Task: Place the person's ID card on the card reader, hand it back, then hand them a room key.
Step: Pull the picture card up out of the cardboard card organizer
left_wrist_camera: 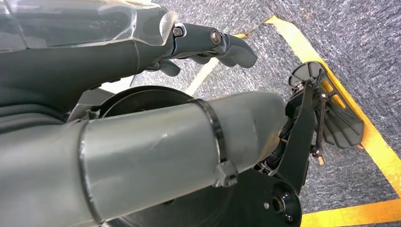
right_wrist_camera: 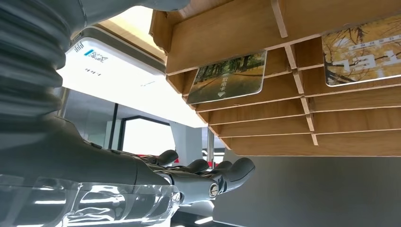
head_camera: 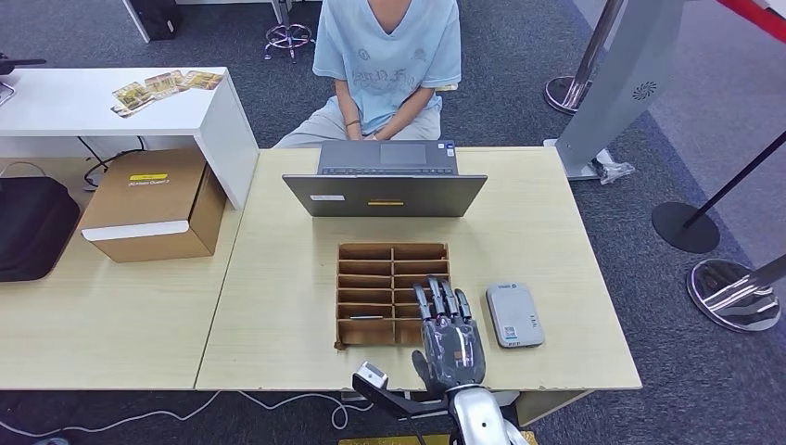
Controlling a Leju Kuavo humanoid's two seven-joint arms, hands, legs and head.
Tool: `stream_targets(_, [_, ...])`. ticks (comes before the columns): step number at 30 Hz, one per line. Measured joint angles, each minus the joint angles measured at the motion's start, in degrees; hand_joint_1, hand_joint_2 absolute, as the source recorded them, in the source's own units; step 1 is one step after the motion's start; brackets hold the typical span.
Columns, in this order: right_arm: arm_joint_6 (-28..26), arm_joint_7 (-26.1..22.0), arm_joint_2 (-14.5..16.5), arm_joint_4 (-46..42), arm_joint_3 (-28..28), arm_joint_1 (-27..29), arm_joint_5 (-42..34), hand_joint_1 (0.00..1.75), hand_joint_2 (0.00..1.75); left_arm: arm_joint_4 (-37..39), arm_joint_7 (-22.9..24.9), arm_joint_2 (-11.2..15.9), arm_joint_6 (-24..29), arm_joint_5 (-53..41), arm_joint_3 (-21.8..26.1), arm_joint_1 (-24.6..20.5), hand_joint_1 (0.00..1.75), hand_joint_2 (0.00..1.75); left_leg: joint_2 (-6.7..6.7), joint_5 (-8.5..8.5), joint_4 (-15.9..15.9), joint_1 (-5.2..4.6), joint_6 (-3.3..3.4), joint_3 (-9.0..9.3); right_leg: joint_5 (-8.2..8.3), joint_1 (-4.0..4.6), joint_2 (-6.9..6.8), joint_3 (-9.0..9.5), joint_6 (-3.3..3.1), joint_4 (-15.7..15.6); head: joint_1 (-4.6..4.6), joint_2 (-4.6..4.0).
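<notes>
A wooden card rack sits on the desk in front of the laptop. My right hand hovers over the rack's near right corner, fingers stretched out flat and holding nothing. Beside it to the right lies the grey-white card reader. The right wrist view shows the fingers extended below the rack, with a forest-print room key in one slot, another card in a neighbouring slot, and the reader. My left hand hangs beside my body above the floor, loosely extended and empty.
A person in a light blue shirt sits behind the open laptop. A cardboard box and a black bag stand on the left desk. Several cards lie on the white counter. Stanchion bases stand at the right.
</notes>
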Motion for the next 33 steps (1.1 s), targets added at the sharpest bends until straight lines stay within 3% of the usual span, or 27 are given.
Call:
stream_targets(9, [0.0, -0.1, 0.2, 0.3, -0.5, 0.0, 0.0, 0.09, 1.75, 0.0, 0.0, 0.0, 0.0, -0.3, 0.0, 0.0, 0.0, 0.0, 0.0, 0.0, 0.0, 0.0, 0.0, 0.0, 0.0, 0.0, 0.0, 0.0, 0.0, 0.0, -0.01, 0.0])
stream_targets(21, [0.6, 0.0, 0.6, 0.3, -1.4, 0.3, 0.0, 0.31, 1.75, 0.0, 0.0, 0.1, -0.1, -0.6, 0.0, 0.0, 0.0, 0.0, 0.0, 0.0, 0.0, 0.0, 0.0, 0.0, 0.0, 0.0, 0.0, 0.0, 0.0, 0.0, -0.01, 0.0])
stream_targets(33, [0.6, 0.6, 0.6, 0.3, -1.5, 0.3, 0.0, 0.4, 1.75, 0.0, -0.5, 0.2, 0.0, -0.5, 0.0, -0.3, 0.0, 0.0, 0.0, 0.0, 0.0, 0.0, 0.0, 0.0, 0.0, 0.0, 0.0, 0.0, 0.0, 0.0, -0.01, 0.0])
